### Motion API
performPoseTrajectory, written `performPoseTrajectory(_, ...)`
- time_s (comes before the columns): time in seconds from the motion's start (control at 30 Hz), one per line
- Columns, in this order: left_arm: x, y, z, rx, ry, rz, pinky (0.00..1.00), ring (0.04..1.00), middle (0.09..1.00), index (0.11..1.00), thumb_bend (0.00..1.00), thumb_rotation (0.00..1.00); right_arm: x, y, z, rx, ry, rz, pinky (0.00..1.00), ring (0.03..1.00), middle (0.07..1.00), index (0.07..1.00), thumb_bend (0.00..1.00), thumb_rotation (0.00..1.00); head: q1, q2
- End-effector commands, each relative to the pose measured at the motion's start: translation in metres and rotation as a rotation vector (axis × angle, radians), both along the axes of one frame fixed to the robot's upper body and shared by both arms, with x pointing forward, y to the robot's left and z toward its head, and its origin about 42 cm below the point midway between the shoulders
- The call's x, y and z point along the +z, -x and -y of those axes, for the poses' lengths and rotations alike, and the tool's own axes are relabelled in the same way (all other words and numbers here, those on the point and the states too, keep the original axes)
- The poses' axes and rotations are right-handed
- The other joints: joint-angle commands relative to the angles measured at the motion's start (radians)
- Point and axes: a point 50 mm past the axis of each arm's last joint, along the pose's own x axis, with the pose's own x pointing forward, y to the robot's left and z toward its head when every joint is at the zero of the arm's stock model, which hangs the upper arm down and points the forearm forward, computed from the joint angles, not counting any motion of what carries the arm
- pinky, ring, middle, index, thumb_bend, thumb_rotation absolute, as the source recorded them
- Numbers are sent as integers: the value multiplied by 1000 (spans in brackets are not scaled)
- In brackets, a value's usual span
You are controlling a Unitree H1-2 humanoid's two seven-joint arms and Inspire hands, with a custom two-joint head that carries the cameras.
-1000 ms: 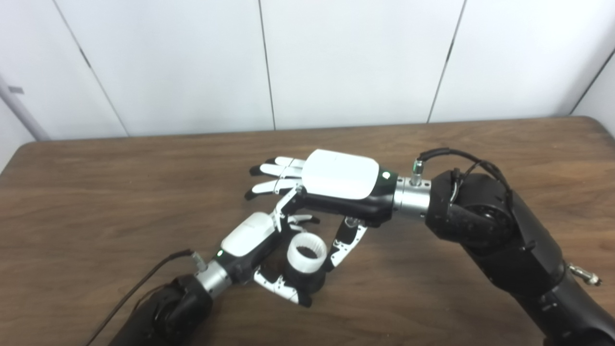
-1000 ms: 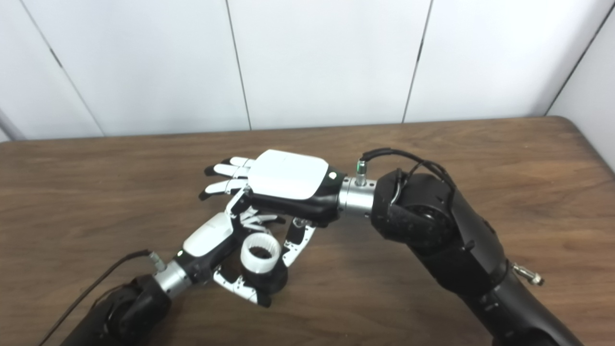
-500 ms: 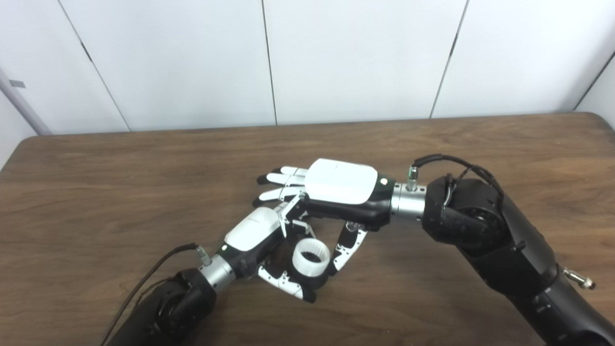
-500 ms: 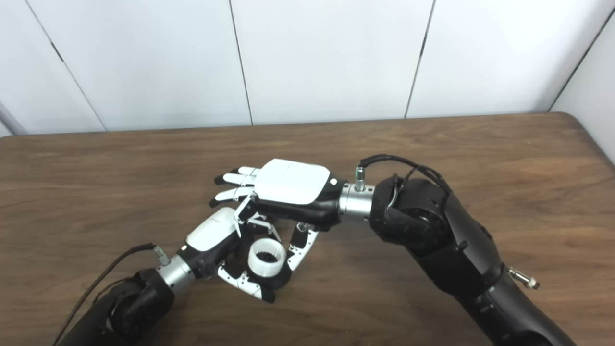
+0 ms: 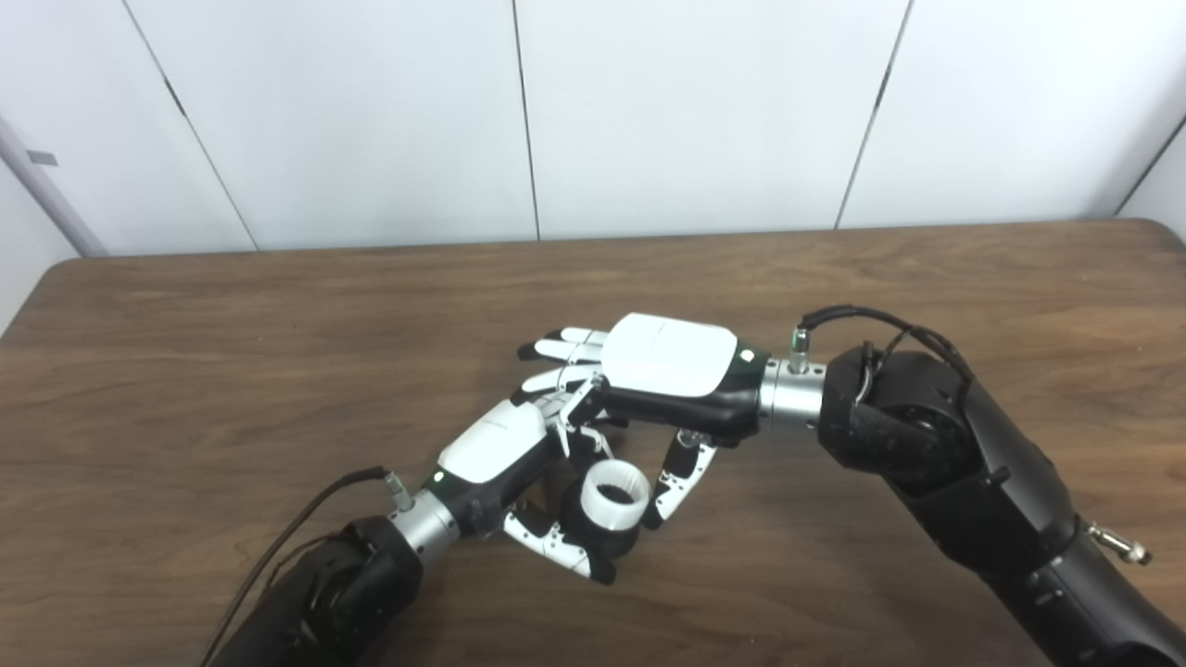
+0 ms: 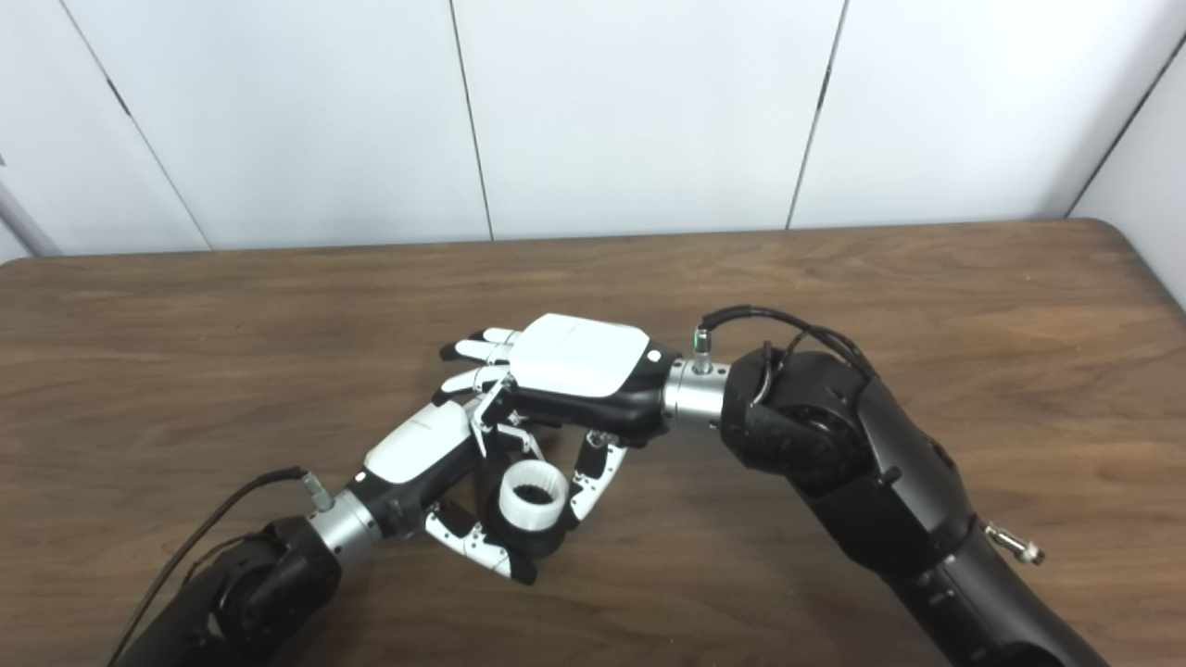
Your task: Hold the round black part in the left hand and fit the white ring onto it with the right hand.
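We find no text, label, brand, number or sign that can be read in either view. The white shells of the robot hands, the black arms, the wall panels and the table all show plain, unmarked surfaces.

Left hand (image 5: 505,459) grips black part (image 5: 607,542) wearing white ring (image 5: 614,495); right hand (image 5: 662,371) above.

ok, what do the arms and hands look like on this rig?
Both arms are bulky matte black with silver metal wrist cuffs. Left hand and right hand have glossy white back plates, black palms, white fingers with black tips, and a small green light near each wrist. A black cable loops at each wrist.
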Motion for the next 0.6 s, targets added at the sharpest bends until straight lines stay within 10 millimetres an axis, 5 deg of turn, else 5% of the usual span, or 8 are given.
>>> performPoseTrajectory(0.0, -4, 6, 5, -34, -35, -19, 1000, 1000, 861, 480, 525, 62, 20, -6, 0, 16, -36, 77, 1000, 1000, 892, 481, 525, 138, 2, 2)
performPoseTrajectory(0.57, -1, 6, 8, -39, -27, -20, 1000, 1000, 867, 480, 525, 62, 12, -9, 2, 5, -35, 54, 1000, 1000, 890, 481, 525, 138, 11, 5)
